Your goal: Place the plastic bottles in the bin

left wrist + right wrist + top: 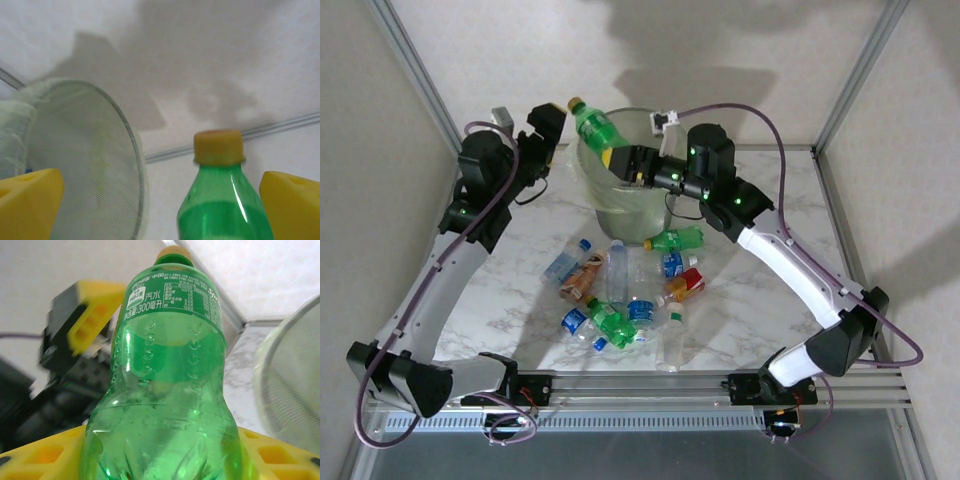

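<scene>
My right gripper (623,161) is shut on the base of a green bottle (593,124) with a yellow cap, held tilted over the left rim of the pale-green bin (586,176). In the right wrist view the bottle (169,390) sits between yellow fingers (44,454). My left gripper (548,126) is open beside the bottle's upper half. Its wrist view has the bottle (226,200) between wide-apart yellow fingers (30,199), nearer the right one, with the bin (95,150) to the left. Several more plastic bottles (620,292) lie heaped on the table before the bin.
The marble table (500,300) is framed by metal posts, with white walls behind. The pile holds green bottles and clear ones with blue and orange labels (672,240). The left gripper's yellow finger and black body (87,322) stand close behind the bottle.
</scene>
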Available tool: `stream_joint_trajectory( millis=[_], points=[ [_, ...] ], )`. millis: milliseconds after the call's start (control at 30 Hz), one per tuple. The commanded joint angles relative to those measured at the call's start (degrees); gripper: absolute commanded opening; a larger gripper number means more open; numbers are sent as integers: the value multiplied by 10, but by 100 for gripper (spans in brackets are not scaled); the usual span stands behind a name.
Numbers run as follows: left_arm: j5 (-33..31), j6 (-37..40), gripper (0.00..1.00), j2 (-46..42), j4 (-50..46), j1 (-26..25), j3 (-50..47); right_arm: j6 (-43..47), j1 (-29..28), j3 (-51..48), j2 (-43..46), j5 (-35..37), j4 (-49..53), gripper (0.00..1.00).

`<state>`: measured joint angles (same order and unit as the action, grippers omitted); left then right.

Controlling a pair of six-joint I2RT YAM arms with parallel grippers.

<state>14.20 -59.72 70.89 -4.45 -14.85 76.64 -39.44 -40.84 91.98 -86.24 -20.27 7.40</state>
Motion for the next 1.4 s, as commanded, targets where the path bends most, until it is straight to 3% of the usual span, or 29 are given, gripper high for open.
stream_joint_trajectory(
  millis=[0,333,467,533,767,1033,1267,1367],
  points=[
    [-78,88,100,-46,-71,-2,9,33,8,50,-31,82,62,55],
    [-142,134,98,-130,-104,-1,-81,60,23,167,-142,207,179,61],
    [-120,120,97,-150,-107,-2,-129,65,23,196,-170,239,211,79],
    [-112,121,97,-156,-118,-2,-142,68,23,206,-175,261,225,83],
    [-111,126,96,-164,-122,-1,-166,81,15,205,-137,292,249,85],
    [-108,101,91,-147,-106,-2,-178,115,-59,93,-8,380,289,85],
    [-131,98,90,-152,-121,-2,-193,52,-126,-91,143,419,311,84],
    [-131,92,89,-153,-117,0,-203,2,-156,-153,168,427,347,84]
  ],
)
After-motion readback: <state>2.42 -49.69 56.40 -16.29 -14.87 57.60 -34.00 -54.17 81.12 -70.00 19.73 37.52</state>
